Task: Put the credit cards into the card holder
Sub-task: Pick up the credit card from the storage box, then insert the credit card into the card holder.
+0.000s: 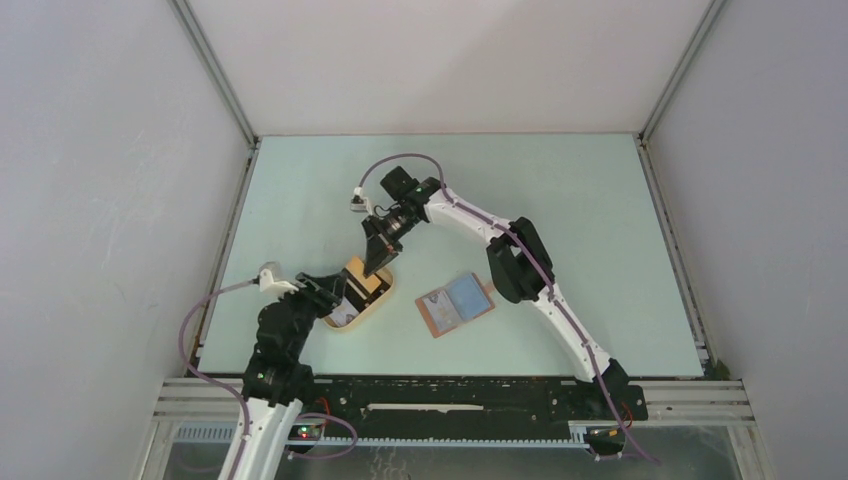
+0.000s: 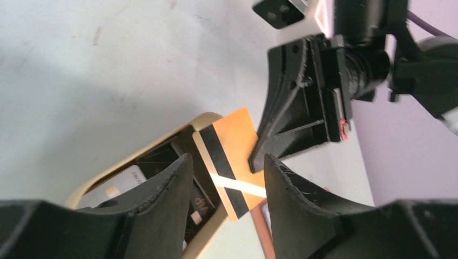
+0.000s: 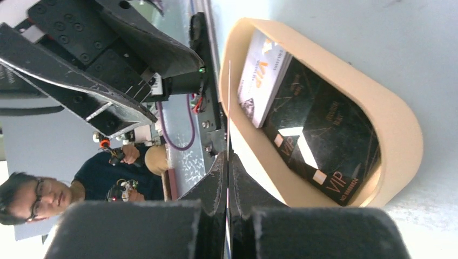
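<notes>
the right fingers [image 3: 213, 183] are pressed together on a thin orange-yellow plastic card with a dark stripe [image 2: 227, 145], gripping it by one edge so that the right wrist view shows it edge-on as a fine line between them. the card hangs over the far end of a pale tan oval tray [image 3: 399, 124], which lies toward the near left corner of the pale green tabletop [image 1: 560, 190]; whether the card touches the tray cannot be told. inside the tray lie a black card with gold "vip" lettering [image 3: 324, 135] and a white card [image 3: 264, 75] partly tucked under it. the left fingers [image 2: 167, 189] stand apart and hold nothing, poised close to the orange-yellow card. the reddish-brown leather card holder [image 1: 456, 303] lies opened flat, grey-blue slots up, to the right of the tray and apart from it, about midway along the tabletop's near edge.
</notes>
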You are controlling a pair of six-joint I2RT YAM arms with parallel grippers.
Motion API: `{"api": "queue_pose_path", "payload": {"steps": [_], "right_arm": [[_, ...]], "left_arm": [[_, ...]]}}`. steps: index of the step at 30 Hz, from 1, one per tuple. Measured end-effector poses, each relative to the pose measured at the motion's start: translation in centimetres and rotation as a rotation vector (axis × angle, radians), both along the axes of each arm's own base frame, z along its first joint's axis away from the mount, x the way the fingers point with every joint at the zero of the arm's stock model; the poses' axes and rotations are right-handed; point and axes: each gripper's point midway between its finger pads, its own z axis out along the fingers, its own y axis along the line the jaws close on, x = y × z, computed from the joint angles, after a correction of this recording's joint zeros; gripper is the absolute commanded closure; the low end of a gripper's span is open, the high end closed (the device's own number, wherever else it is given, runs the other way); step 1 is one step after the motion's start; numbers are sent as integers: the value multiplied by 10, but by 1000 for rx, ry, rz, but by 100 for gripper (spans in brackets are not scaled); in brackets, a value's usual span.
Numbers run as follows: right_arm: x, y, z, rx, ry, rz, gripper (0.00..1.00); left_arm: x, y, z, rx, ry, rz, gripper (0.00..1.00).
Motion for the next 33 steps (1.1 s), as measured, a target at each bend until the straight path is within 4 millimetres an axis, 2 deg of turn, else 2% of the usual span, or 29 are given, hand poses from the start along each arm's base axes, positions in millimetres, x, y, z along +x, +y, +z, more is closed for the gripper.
{"api": "queue_pose_path", "payload": {"steps": [4, 8, 11, 14, 18, 22, 25, 28, 30, 33], "right_arm": [[5, -9, 20, 83, -11, 28, 100], [4, -30, 50, 173, -50, 62, 100], [1, -58, 74, 225, -96, 72, 100], [-7, -88, 91, 248, -181, 84, 100], [-24, -133, 105, 255, -299, 85, 100], [-51, -174, 117, 280, -417, 83, 100], [-70, -199, 125, 337, -573, 106, 100], [-94, -219, 135, 424, -761, 156, 100], [-109, -231, 139, 502, -900, 202, 100], [-124, -242, 137, 576, -1055, 274, 100]], "left_arm": [[-5, -14, 16, -23, -65, -86, 34], [-12, -33, 34, -58, -118, -192, 15], [-17, -47, 54, -107, -180, -273, 8], [-28, -64, 92, -194, -318, -383, 4], [-46, -77, 128, -262, -486, -500, 0], [-72, -87, 157, -295, -642, -607, 0], [-102, -101, 178, -310, -763, -727, 0], [-136, -117, 190, -322, -865, -854, 0], [-150, -129, 192, -318, -901, -920, 0], [-161, -161, 173, -247, -860, -1026, 0]]}}
